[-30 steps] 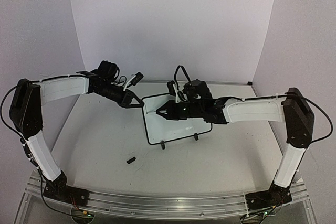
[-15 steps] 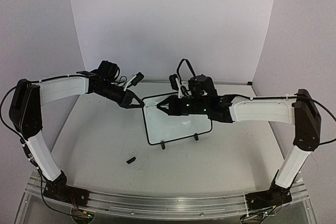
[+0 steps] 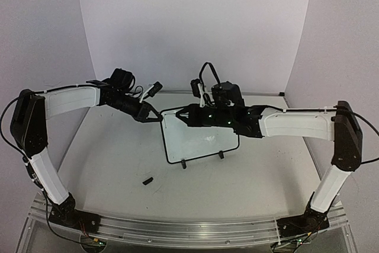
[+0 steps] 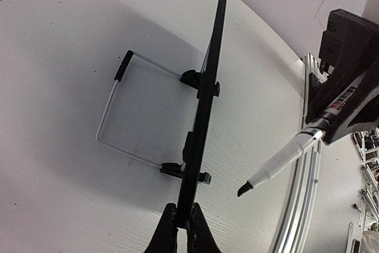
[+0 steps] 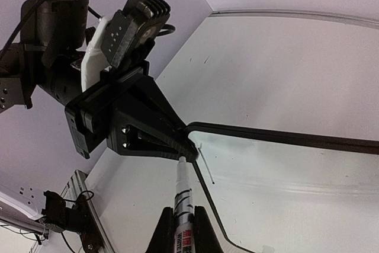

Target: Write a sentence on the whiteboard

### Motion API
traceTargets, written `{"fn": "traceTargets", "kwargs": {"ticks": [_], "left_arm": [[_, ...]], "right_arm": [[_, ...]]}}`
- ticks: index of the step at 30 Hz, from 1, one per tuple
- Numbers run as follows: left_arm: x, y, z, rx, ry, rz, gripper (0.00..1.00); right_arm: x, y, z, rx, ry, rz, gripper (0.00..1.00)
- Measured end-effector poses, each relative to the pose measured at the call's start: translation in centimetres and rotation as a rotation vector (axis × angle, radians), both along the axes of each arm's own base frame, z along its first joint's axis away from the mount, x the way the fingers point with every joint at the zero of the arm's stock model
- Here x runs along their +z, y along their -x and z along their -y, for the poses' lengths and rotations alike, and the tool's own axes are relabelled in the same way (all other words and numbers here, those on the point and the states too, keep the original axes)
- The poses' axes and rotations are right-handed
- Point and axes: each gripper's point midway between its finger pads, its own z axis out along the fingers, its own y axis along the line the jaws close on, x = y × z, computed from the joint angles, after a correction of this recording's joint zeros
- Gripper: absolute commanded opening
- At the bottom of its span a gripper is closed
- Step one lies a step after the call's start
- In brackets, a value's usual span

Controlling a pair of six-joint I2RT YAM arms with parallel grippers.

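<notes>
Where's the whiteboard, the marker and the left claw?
whiteboard (image 3: 192,143): top view, bare white face.
marker (image 4: 282,159): left wrist view, pale barrel near tip.
left claw (image 3: 157,118): top view, fingertips at board's corner.

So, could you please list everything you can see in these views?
small rectangular whiteboard with thin black frame: one, white, standing centrally on two black feet
white-barrelled marker pen: one, white with black tip, tip near the board's upper left corner
small black cap-like piece: one, black, lying in front of the board
bent wire stand: one, silvery, behind the board
pale table: one, off-white, under everything
left claw: one, black, shut on the board's frame
right claw: one, black, shut on the marker
</notes>
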Motion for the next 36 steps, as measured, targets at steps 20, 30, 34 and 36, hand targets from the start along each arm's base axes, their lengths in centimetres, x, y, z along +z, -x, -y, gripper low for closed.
{"fn": "traceTargets", "kwargs": {"ticks": [20, 30, 34, 36], "left_arm": [[0.0, 0.1, 0.2, -0.008, -0.003, 0.008, 0.00], [-0.1, 0.0, 0.1, -0.003, -0.007, 0.011, 0.00], [-0.1, 0.0, 0.1, -0.003, -0.007, 0.011, 0.00], [-0.1, 0.0, 0.1, -0.004, -0.007, 0.011, 0.00]], "right_arm": [[-1.2, -1.3, -0.5, -0.038, 0.022, -0.004, 0.00], [-1.7, -1.4, 0.4, -0.105, 0.038, 0.001, 0.00], [-1.5, -1.5, 1.4, -0.139, 0.046, 0.011, 0.00], [-1.4, -1.5, 1.5, -0.145, 0.046, 0.013, 0.00]]}}
